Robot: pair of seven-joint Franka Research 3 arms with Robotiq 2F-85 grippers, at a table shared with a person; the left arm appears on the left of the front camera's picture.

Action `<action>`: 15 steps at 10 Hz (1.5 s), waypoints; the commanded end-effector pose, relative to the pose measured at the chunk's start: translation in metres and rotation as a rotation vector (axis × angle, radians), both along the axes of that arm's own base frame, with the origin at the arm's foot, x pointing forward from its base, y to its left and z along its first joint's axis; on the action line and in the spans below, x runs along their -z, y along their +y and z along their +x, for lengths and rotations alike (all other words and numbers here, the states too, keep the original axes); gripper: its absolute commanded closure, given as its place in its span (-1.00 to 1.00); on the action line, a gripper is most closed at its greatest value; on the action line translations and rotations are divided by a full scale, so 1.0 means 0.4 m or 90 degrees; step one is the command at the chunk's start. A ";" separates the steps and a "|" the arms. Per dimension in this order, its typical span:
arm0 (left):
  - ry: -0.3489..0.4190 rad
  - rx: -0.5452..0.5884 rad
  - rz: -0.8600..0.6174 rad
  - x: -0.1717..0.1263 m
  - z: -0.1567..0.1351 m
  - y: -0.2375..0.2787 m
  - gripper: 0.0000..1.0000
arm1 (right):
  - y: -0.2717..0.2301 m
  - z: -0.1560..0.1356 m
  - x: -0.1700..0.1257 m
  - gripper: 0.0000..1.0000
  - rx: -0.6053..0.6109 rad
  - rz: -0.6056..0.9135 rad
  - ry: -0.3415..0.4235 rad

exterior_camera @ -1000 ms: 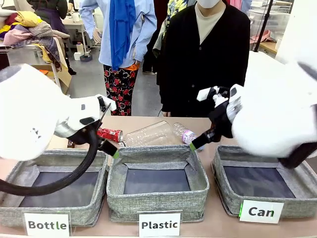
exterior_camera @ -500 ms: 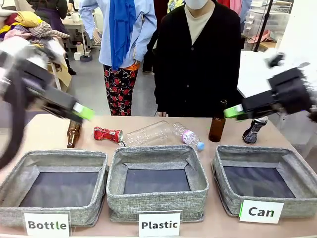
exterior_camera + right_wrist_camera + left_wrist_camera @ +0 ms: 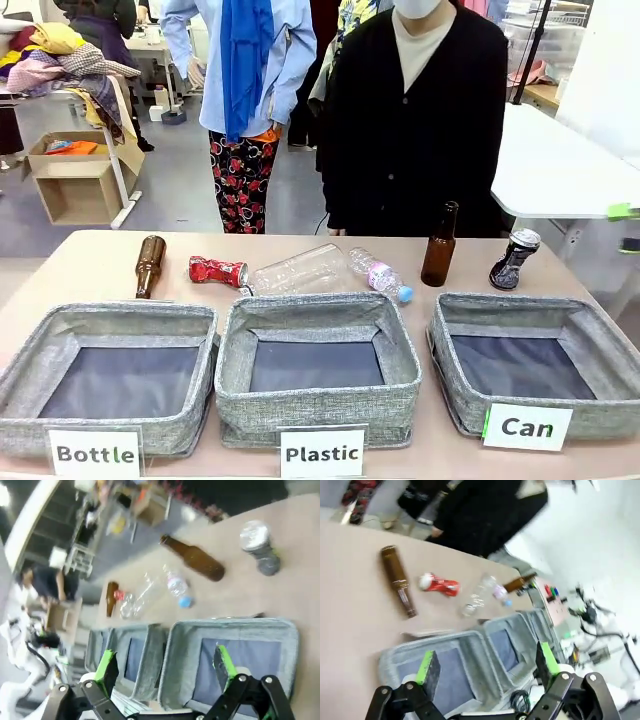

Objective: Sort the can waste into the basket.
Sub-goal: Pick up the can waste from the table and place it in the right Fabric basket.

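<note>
- I count three baskets: "Bottle" basket (image 3: 110, 318), "Plastic" basket (image 3: 310, 405), "Can" basket (image 3: 520, 305).
- Two cans: red can (image 3: 218, 270), black-and-silver can (image 3: 514, 258).
- Two brown bottles: left bottle (image 3: 149, 265), right bottle (image 3: 439, 250).
- Two clear bottles: large bottle (image 3: 300, 268), small bottle (image 3: 375, 272).

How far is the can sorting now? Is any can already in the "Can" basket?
Nothing is done yet: the grey woven fabric basket labelled "Can" is empty. Nothing is in hand: the left tool and the right tool are open and hold nothing. Two cans are left: the dented red metal can lies on the table behind the middle bin, and the black-and-silver can stands behind the "Can" basket.
</note>
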State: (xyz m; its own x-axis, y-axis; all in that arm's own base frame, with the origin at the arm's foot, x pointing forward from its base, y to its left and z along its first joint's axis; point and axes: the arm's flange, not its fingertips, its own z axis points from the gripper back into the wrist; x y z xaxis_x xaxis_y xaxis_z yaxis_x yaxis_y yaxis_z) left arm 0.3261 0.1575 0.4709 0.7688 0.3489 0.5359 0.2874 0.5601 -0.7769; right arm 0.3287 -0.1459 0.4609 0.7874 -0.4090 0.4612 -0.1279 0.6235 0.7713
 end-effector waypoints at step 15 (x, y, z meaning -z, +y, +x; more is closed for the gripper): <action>0.070 -0.128 -0.082 0.148 -0.012 0.130 -1.00 | -0.078 0.075 0.056 -1.00 0.075 -0.237 -0.220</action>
